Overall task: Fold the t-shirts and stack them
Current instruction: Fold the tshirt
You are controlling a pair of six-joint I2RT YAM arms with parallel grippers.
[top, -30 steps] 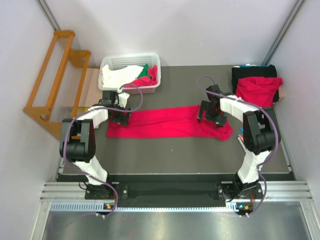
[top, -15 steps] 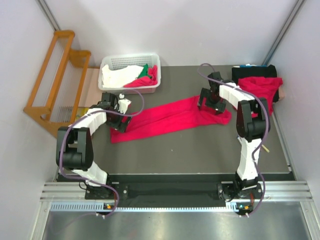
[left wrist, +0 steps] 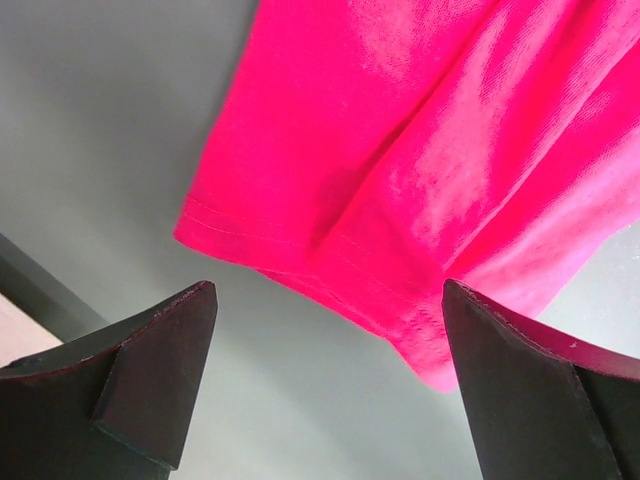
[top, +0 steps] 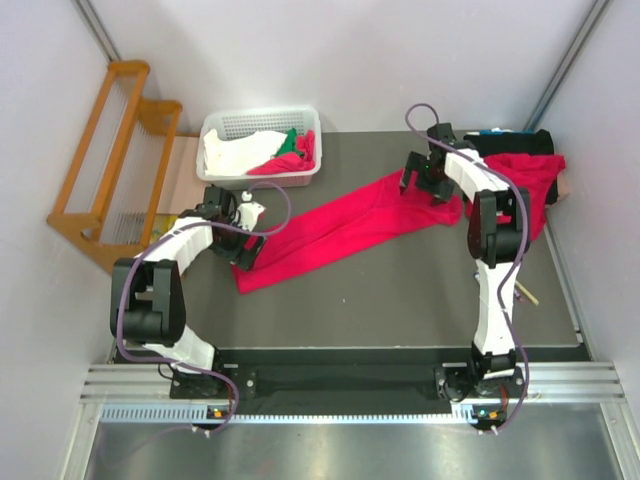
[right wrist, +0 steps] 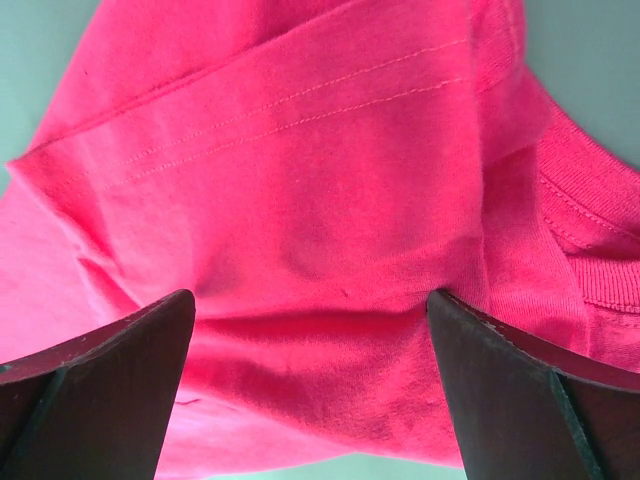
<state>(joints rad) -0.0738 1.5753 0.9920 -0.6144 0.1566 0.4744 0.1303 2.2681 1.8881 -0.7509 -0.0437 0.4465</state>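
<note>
Red t-shirt (top: 345, 228) lay stretched diagonally across table (top: 400, 295). Left gripper (top: 246, 250) and right gripper (top: 428, 183) hung over its ends, both spread wide, grasping nothing.

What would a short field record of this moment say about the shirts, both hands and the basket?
shirt in work: long red t-shirt, a narrow strip lying diagonally on the table
other shirt: crumpled red t-shirt at the far right, on a black object
left arm: left hand open over the hem end, gripping nothing
right arm: right hand open over the collar end, gripping nothing
basket: white basket at the back, left of the middle, holding white cloth, green cloth, red cloth
</note>
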